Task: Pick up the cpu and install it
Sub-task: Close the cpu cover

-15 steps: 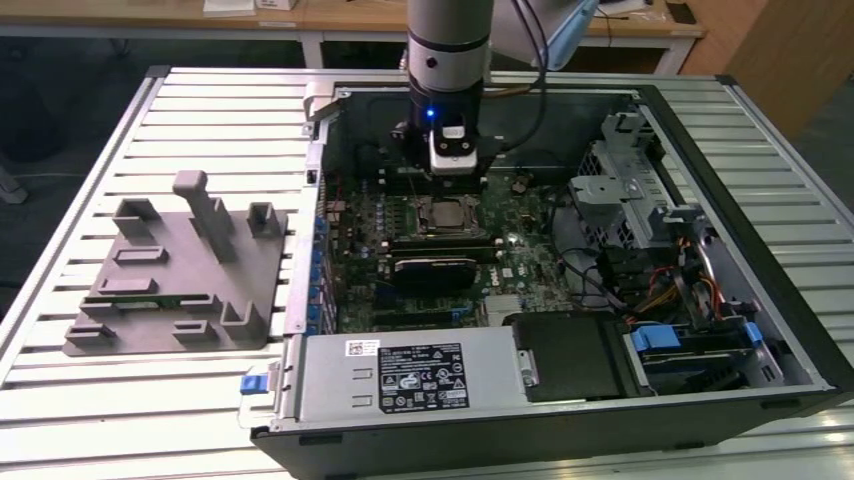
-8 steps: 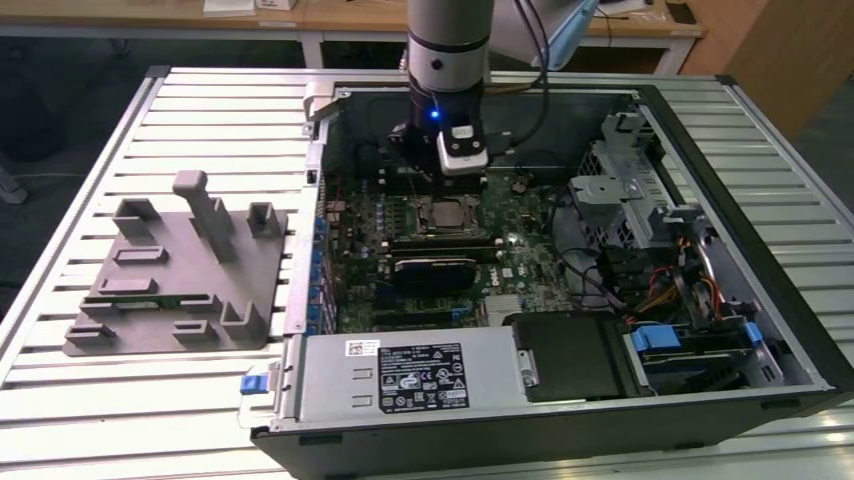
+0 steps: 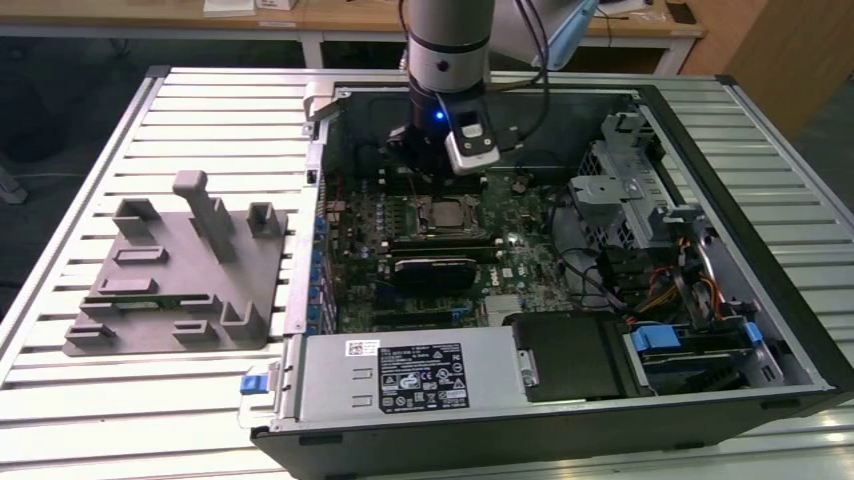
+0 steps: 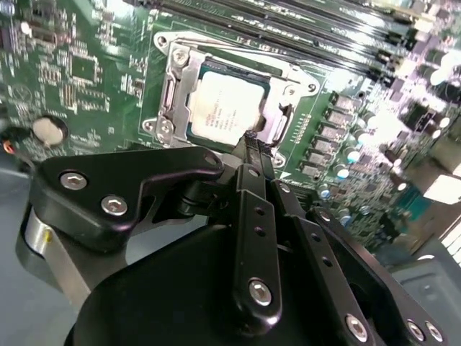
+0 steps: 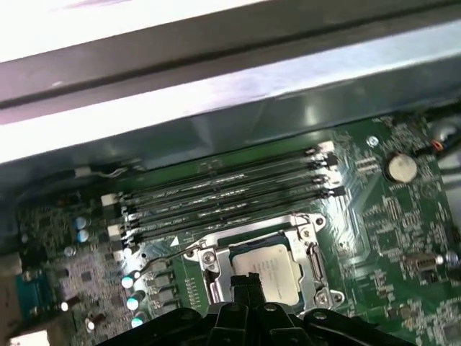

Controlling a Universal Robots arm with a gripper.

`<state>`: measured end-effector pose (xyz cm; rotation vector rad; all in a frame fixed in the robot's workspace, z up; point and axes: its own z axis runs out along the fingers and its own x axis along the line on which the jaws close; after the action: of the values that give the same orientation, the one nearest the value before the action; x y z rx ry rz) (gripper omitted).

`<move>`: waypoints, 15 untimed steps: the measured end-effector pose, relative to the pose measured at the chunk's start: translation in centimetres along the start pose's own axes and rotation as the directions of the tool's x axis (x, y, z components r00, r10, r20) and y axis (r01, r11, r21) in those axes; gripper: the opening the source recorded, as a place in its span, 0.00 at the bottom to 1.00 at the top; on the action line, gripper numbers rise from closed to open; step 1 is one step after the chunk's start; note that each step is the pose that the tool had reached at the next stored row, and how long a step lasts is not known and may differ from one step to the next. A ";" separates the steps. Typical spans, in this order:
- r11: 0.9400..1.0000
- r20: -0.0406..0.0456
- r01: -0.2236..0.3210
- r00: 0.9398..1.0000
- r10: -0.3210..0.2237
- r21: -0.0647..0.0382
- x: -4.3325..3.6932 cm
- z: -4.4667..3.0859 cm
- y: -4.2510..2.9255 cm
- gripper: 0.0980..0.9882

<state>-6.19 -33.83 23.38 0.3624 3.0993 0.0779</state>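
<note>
Inside the open computer case, which lies on the desk toward its edge on the exterior view's right, the cpu sits in its square metal frame on the green board; its silver top faces up, and the long memory slots run just beside the frame. The claw hangs right over one edge of the cpu; its two tips look pressed together, and nothing is pinched between them as far as I can see; I cannot tell if they touch the chip. So the chip looks like it is in its place — but I cannot tell if it lies fully down, or if the frame is locked over it.

Things could go wrong from here. The tips are very close to the chip; if the claw goes down too hard it may push the cpu crooked, and the tiny pins under it could bend. If the claw slides sideways it could catch on the frame or scrape the board — small parts stand all around. If the tips open wide here, one could knock the frame's side. A chip that sits a bit tilted may not work; pressing on it would make that worse.
</note>
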 end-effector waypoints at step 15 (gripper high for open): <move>0.996 -0.004 0.088 0.996 -0.088 -0.001 -0.65 0.41 0.13 0.01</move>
<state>-5.52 -33.83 22.98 0.2262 3.1144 0.0791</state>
